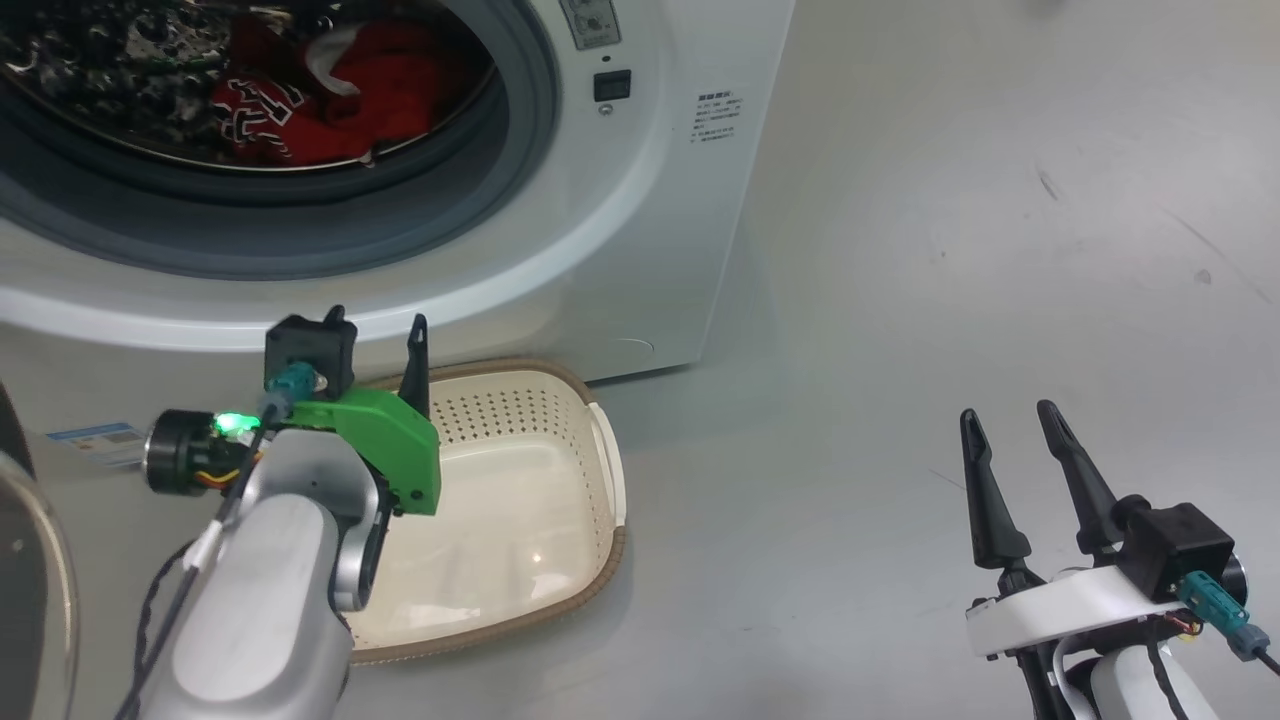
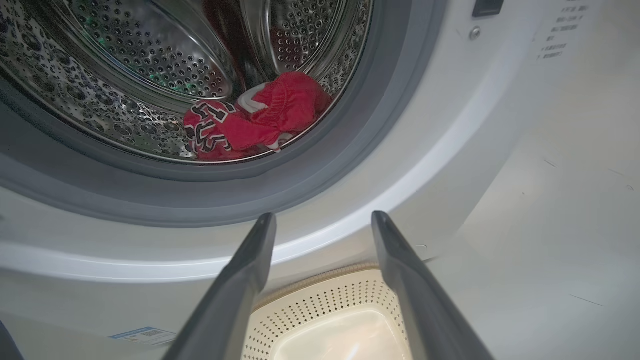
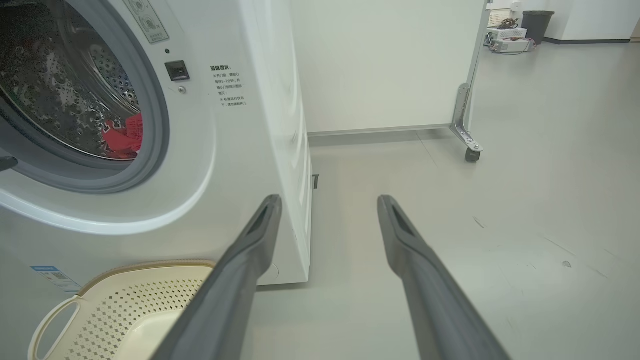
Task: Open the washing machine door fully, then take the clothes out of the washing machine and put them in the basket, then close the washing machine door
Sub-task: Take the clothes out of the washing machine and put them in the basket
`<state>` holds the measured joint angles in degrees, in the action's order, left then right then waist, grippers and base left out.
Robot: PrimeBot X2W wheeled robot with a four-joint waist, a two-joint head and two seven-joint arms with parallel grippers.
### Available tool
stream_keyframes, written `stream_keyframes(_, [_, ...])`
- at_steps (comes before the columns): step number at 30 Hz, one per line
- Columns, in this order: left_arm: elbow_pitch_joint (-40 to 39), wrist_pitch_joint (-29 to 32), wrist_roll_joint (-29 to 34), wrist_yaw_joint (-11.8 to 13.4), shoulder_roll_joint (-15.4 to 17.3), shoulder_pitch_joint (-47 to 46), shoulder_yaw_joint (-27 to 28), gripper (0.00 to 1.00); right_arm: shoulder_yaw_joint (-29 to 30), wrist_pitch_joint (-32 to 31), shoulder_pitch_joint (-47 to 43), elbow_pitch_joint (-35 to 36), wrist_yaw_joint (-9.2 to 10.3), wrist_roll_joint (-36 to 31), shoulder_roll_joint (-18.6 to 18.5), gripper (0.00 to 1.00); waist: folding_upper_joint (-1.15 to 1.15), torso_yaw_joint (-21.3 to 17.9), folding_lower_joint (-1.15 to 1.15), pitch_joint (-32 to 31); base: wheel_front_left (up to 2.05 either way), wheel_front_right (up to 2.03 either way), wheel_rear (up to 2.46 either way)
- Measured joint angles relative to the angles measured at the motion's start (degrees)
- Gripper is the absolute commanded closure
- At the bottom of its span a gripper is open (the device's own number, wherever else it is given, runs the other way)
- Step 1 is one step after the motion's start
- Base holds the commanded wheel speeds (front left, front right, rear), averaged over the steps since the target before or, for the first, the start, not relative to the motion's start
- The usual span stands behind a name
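The white washing machine [image 1: 640,200] has its mouth uncovered. Red clothes [image 1: 330,100] with white and dark lettering lie at the bottom of the steel drum [image 2: 150,50], and the clothes [image 2: 255,122] sit near its front lip. At the far left a curved slice of the washing machine door [image 1: 35,600] shows, swung out. The cream basket [image 1: 612,555] stands on the floor against the machine's front with nothing in it. My left gripper [image 1: 377,325] hangs open above the basket's back rim, below the drum mouth, holding nothing. My right gripper [image 1: 1007,412] is open over bare floor to the right.
Grey floor [image 1: 950,250] stretches to the right of the machine. A white partition on a caster [image 3: 470,152] stands behind it, with a dark bin [image 3: 536,25] far back. A blue label sticker [image 1: 95,440] marks the machine's lower front.
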<state>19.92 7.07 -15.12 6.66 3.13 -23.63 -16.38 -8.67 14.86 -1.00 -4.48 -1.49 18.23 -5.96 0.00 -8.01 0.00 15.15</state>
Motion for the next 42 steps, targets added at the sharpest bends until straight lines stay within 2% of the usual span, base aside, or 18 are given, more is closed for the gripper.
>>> stream_keyframes(11, [5.9,7.9,0.2,-1.4,4.2,-13.0,3.1,0.0,0.3,0.0,4.1,-1.3,-1.45,1.6,0.8,0.0,0.0,-5.8,0.0,6.3,0.0,0.0,0.0])
stream_keyframes(19, [8.6,11.3,1.0,-1.7,8.1,-22.4,4.4,0.0,0.2,0.0,7.0,-2.2,-2.46,2.6,1.6,0.0,0.0,-9.8,0.0,10.6,0.0,0.0,0.0])
stream_keyframes(21, [9.8,12.4,2.6,-1.9,10.3,-24.7,4.5,0.0,0.2,0.0,8.0,-2.5,-2.58,2.8,1.8,0.0,0.0,-11.3,0.0,12.0,0.0,0.0,0.0])
stream_keyframes(26, [11.3,14.1,4.1,-2.0,12.3,-28.9,4.4,0.0,0.6,0.0,8.6,-3.1,-3.04,3.0,2.2,0.0,0.0,-13.3,0.0,14.3,0.0,0.0,0.0])
stream_keyframes(32, [13.2,14.7,5.4,-2.9,13.9,-32.5,3.8,0.0,0.5,0.0,9.9,-3.8,-3.58,3.4,2.5,0.0,0.0,-15.3,0.0,16.5,0.0,0.0,0.0])
stream_keyframes(40, [16.2,15.1,6.0,-2.9,14.0,-34.8,3.6,0.0,0.4,0.0,11.3,-4.6,-4.01,3.4,2.8,0.0,0.0,-16.8,0.0,18.1,0.0,0.0,0.0])
stream_keyframes(41, [16.8,15.1,6.0,-2.9,14.0,-34.9,3.6,0.24,0.4,0.0,11.4,-4.7,-4.01,3.4,2.8,0.0,0.0,-17.0,0.0,18.2,0.0,0.0,0.0])
stream_keyframes(42, [17.2,15.1,6.0,-2.9,14.0,-34.9,3.6,0.24,0.4,0.0,11.4,-4.8,-4.03,3.4,2.9,0.0,0.0,-17.1,0.0,18.2,0.0,0.0,0.0])
